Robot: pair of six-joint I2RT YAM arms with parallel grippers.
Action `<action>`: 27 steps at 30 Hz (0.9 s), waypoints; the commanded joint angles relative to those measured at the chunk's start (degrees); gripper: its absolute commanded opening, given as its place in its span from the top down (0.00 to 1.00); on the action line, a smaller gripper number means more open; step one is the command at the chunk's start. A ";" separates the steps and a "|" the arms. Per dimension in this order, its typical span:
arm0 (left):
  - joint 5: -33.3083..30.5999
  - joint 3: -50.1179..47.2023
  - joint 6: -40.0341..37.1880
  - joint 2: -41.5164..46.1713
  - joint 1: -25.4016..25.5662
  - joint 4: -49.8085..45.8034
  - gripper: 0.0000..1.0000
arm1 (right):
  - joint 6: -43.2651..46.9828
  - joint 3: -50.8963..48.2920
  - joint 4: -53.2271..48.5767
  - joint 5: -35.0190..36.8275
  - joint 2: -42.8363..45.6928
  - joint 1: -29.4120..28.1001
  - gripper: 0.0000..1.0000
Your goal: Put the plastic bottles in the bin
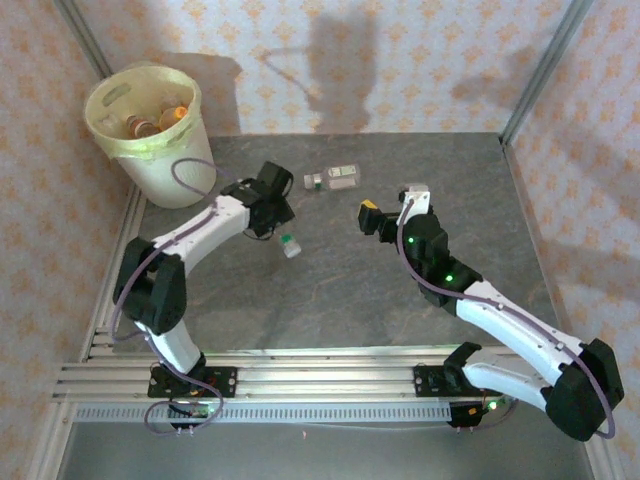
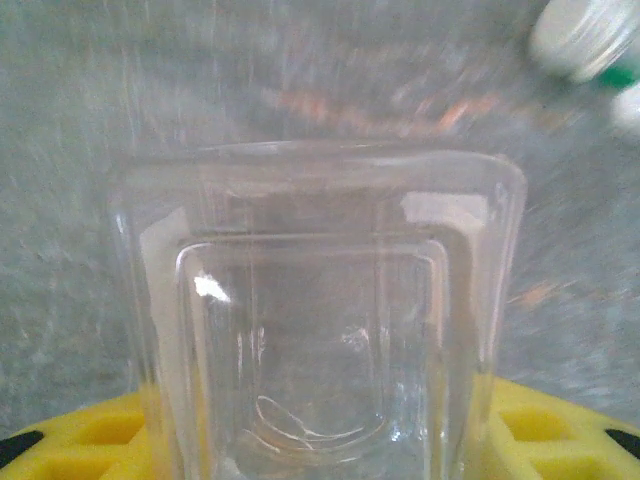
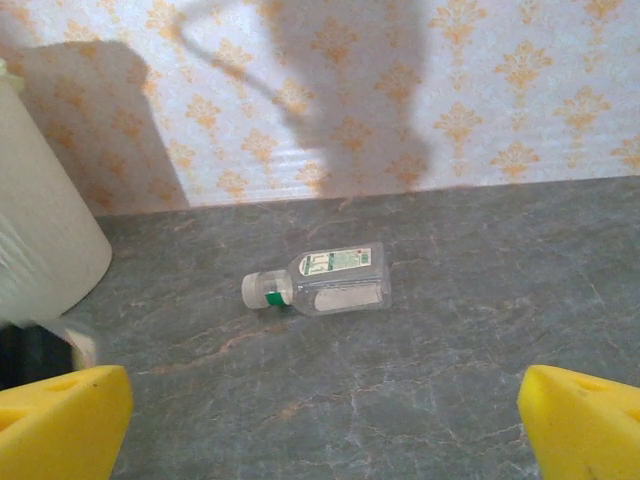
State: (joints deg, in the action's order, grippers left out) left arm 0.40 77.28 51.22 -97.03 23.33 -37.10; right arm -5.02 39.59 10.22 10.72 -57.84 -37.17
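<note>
My left gripper [image 1: 275, 222] is shut on a clear plastic bottle [image 1: 289, 242], whose white-and-green cap points away from the arm. In the left wrist view the bottle's square base [image 2: 320, 330] sits between the yellow fingers [image 2: 80, 440]. A second bottle [image 1: 333, 179], clear with a green-printed label, lies on its side at the table's back middle. It also lies ahead of my right gripper [image 3: 320, 440], cap to the left [image 3: 320, 281]. The right gripper [image 1: 385, 203] is open and holds nothing. The cream bin [image 1: 150, 130] at the back left holds several bottles.
The bin's wall [image 3: 40, 250] stands at the left edge of the right wrist view. A blurred white cap with a green band [image 2: 585, 40] shows at the top right of the left wrist view. Patterned walls and metal posts enclose the grey table [image 1: 350, 300].
</note>
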 commanded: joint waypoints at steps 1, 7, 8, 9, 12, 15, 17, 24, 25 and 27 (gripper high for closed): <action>-1.90 3.80 -4.61 5.35 -3.14 -2.02 0.45 | -1.40 1.89 0.61 1.75 -0.46 0.25 0.01; -2.17 12.46 -11.32 12.13 -9.04 -2.37 0.44 | -0.61 2.07 0.77 1.67 -0.33 0.25 0.01; -2.40 14.06 -12.18 12.51 -10.00 -2.67 0.44 | -0.69 2.07 0.85 1.63 -0.40 0.26 0.01; -2.61 16.06 -13.03 12.81 -11.27 -3.16 0.44 | -0.71 2.07 1.06 1.63 -0.43 0.31 0.01; -2.82 21.65 -14.92 12.84 -15.21 -3.88 0.44 | -0.85 2.19 1.09 1.49 -0.68 0.26 0.01; -5.36 26.31 -16.62 12.49 -18.56 -3.36 0.43 | -0.86 2.51 0.74 1.40 -0.69 0.26 0.01; -6.04 28.80 -17.81 12.10 -20.71 -2.03 0.43 | -0.87 2.83 0.31 1.43 -0.67 0.18 0.01; -14.01 32.29 -19.88 9.25 -26.85 4.37 0.42 | -1.29 3.38 -0.46 1.36 -0.69 0.34 0.01; -14.94 32.82 -19.32 8.58 -28.13 5.15 0.42 | -1.40 3.38 -0.49 1.41 -0.68 0.31 0.01; -15.47 34.02 -18.07 7.15 -30.52 6.07 0.42 | -1.57 3.38 -0.63 1.39 -0.69 0.29 0.01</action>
State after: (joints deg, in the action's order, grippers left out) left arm -10.44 109.21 33.30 -87.70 -4.40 -34.57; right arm -5.58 41.15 10.20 11.03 -58.43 -37.17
